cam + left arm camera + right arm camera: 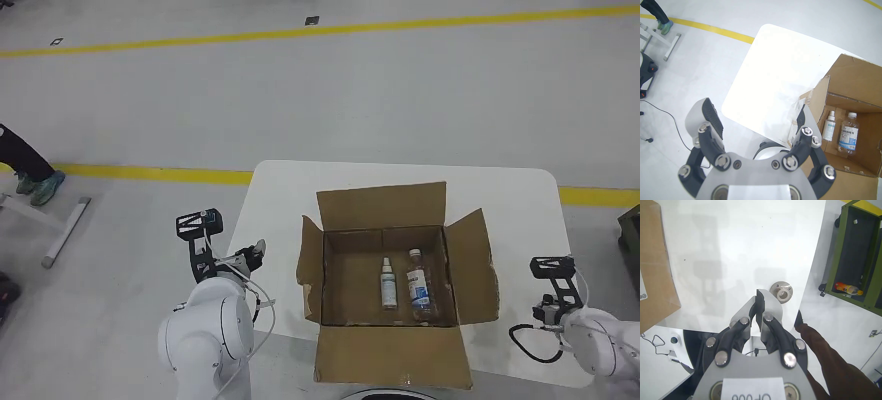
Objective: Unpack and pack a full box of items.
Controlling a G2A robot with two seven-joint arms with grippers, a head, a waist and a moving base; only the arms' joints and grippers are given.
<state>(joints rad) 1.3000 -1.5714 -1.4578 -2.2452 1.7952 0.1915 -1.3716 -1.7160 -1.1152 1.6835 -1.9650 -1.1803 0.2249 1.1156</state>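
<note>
Because two items lie on the floor of the open brown cardboard box [385,207], the step in hand is judged to be unpacking, with nothing gripped yet. The box stands mid-way across the white round-cornered table [290,200], all four flaps folded outward. Inside, a small white spray bottle [388,284] and a clear plastic bottle with a blue-and-white label [418,285] lie just beside each other, caps toward the far wall.

The left gripper [755,108] hangs at the table's left edge, near the box's left flap, its fingers spread wide and empty. The right gripper [758,300] sits over the table's right margin, apart from the box, its fingers pressed together on nothing.

Judged next move: the left gripper, already spread and nearer the spray bottle, must pass over the left flap, descend into the box, set its fingers across the bottle's body, and close. The neighbouring clear bottle limits clearance, so a straight-down approach is advisable.
</note>
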